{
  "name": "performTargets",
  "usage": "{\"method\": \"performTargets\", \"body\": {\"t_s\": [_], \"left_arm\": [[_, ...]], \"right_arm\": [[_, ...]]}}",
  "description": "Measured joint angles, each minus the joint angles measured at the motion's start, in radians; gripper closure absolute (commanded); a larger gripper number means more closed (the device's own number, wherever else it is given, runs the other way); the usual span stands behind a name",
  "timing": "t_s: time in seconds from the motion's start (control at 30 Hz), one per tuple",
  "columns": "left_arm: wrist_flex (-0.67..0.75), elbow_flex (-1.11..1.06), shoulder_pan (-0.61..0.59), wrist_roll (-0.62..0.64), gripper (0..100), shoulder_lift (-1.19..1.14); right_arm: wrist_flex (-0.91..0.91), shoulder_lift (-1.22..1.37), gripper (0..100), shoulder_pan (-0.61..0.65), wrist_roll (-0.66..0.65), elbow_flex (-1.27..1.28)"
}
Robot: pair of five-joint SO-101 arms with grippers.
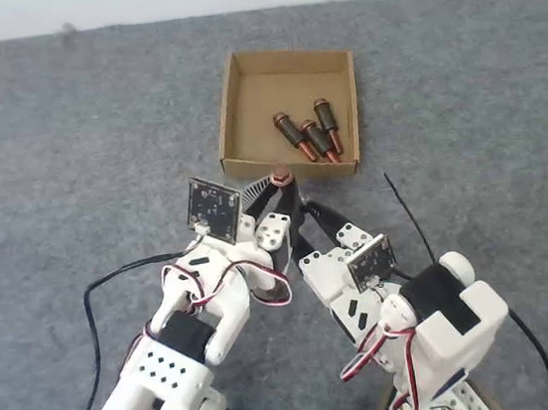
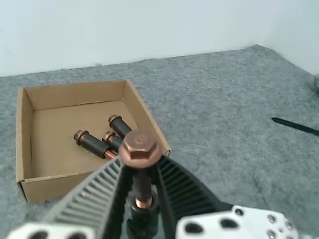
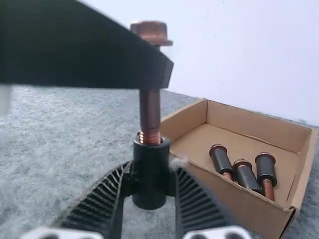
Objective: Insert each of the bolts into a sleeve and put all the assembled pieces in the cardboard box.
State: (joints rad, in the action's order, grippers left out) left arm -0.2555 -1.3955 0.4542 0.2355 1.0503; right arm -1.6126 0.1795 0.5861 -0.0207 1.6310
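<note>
Partly hidden, bolt (image 3: 149,107) tip inside sleeve (image 3: 149,172), left gripper (image 2: 140,167) covering its shank

Three assembled pieces (image 1: 308,136) in cardboard box (image 1: 278,88); bolt (image 3: 149,109) tip in sleeve (image 3: 150,170), just before box.
</note>
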Motion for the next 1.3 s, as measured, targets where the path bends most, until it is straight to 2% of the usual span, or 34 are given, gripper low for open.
{"method": "performTargets", "body": {"t_s": [0.3, 0.83, 0.9, 1.07, 1.3], "left_arm": [[0.008, 0.069, 0.011, 0.0, 96, -0.236], [-0.002, 0.04, 0.012, 0.0, 95, -0.169], [-0.002, 0.04, 0.012, 0.0, 93, -0.169], [-0.003, 0.04, 0.012, -0.005, 81, -0.169], [-0.003, 0.008, 0.011, -0.006, 83, -0.169]], "right_arm": [[0.002, 0.002, 99.1, -0.003, 0.003, 0.0], [0.002, 0.002, 99.1, -0.003, 0.003, 0.0], [0.002, 0.002, 99.1, -0.003, 0.003, 0.0], [0.002, 0.002, 99.1, -0.003, 0.003, 0.0], [0.054, 0.002, 99.1, -0.003, 0.0, 0.0]]}}
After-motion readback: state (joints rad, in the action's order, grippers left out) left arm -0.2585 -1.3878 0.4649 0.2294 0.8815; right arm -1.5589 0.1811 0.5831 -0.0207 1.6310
